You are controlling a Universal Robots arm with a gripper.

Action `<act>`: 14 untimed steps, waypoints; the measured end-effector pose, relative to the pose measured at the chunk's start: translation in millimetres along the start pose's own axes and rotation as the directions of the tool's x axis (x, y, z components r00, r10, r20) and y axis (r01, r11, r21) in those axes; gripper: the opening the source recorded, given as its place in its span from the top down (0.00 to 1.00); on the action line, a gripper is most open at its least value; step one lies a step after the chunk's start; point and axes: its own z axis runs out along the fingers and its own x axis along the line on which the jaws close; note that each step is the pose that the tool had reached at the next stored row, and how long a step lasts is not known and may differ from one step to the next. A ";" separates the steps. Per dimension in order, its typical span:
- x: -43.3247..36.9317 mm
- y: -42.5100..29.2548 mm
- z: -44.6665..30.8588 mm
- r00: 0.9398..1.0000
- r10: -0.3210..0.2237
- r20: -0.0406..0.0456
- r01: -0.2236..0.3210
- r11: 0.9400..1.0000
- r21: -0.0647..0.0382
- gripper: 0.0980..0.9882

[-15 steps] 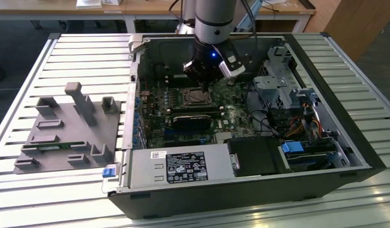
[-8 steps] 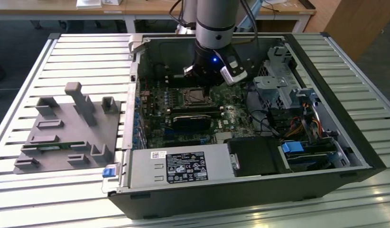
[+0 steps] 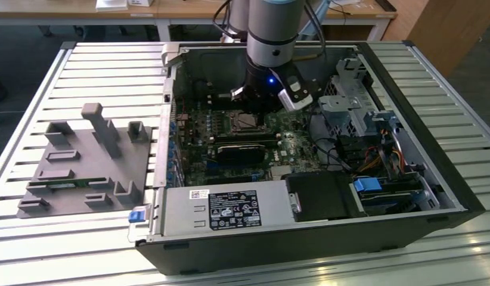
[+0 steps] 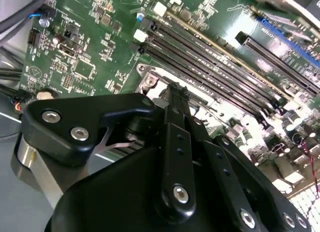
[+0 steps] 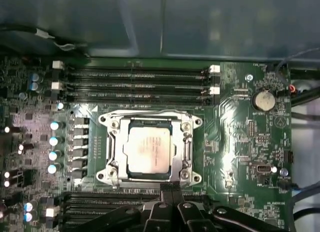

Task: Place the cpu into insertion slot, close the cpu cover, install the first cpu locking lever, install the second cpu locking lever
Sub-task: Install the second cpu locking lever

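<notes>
CPU seated; cover closed.
The end effector (image 5: 170, 192), fingers drawn narrow and empty, was positioned just beside the cpu cover (image 5: 150, 117) edge, over the cpu (image 5: 148, 148).

Exterior view: high, oblique, distant, over the open computer case (image 3: 309, 179) on the worktop (image 3: 38, 89). First wrist view: close, straight down on the motherboard (image 5: 240, 157). Second wrist view: closer, oblique. Both wrist views share the memory slots (image 5: 135, 84).
</notes>
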 end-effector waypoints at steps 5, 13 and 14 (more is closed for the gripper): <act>12.8 -0.9 0.0 1.000 0.000 0.000 0.000 1.000 -0.004 0.99; 31.9 -1.3 3.4 1.000 0.000 0.000 0.000 1.000 -0.004 0.99; 32.0 -1.4 4.6 1.000 0.000 0.000 0.000 1.000 -0.004 0.99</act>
